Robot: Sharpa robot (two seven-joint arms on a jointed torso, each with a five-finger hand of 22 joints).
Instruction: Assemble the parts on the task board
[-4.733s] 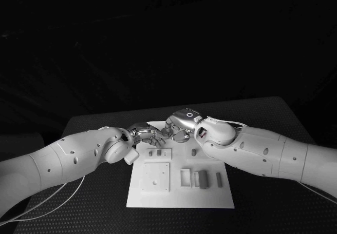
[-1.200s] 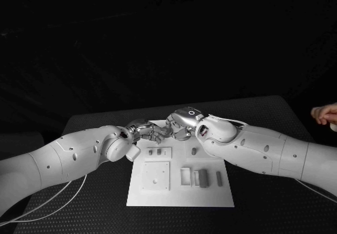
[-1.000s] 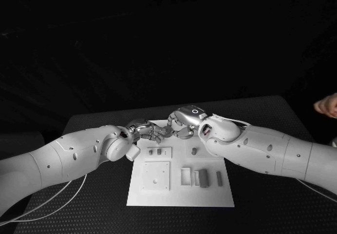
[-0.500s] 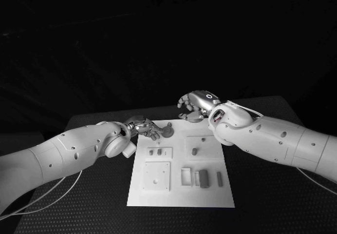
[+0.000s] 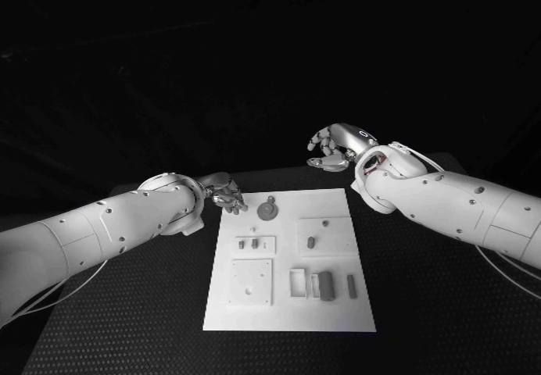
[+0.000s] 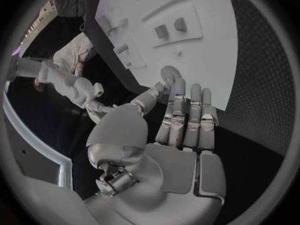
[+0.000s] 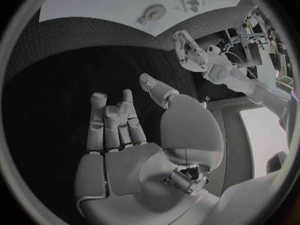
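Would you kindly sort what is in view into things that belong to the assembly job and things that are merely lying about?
Belonging to the job:
- task board
- round part at the board's far end
- square plate
- small grey parts
- left hand, open
- right hand, open

Merely about:
- black table
- loose white cable by the left arm

we see a black table [image 5: 135, 312] with a finely textured, dotted top, its far edge and corners just catching the light. beyond it the room falls away into near-total darkness in the head view. in the right wrist view a bright pale panel [image 7: 265, 130] glows, beside cluttered equipment [image 7: 259, 22].
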